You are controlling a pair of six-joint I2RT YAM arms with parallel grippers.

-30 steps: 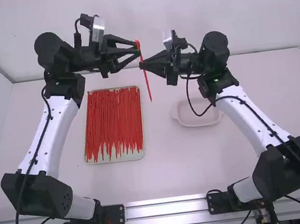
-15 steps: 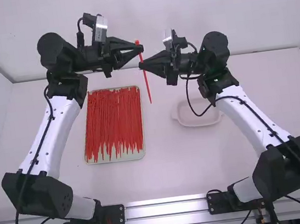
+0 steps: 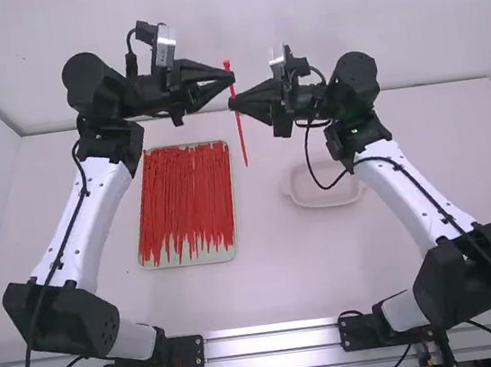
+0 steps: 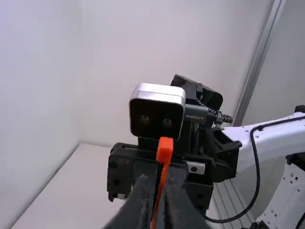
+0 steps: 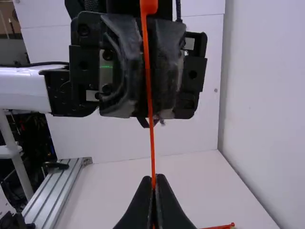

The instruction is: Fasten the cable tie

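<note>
I hold one red cable tie (image 3: 241,134) upright in the air over the far part of the table (image 3: 274,261), between my two grippers. My left gripper (image 3: 229,80) is closed on the strap just under the head. My right gripper (image 3: 233,104) is closed on the strap a little lower, and the tail hangs free below. The tray (image 3: 190,261) of spare ties (image 3: 184,200) lies nearer, to the left. I judge the loop is not yet made. Next the tail must bend up into the head's slot, which needs exact aim.
</note>
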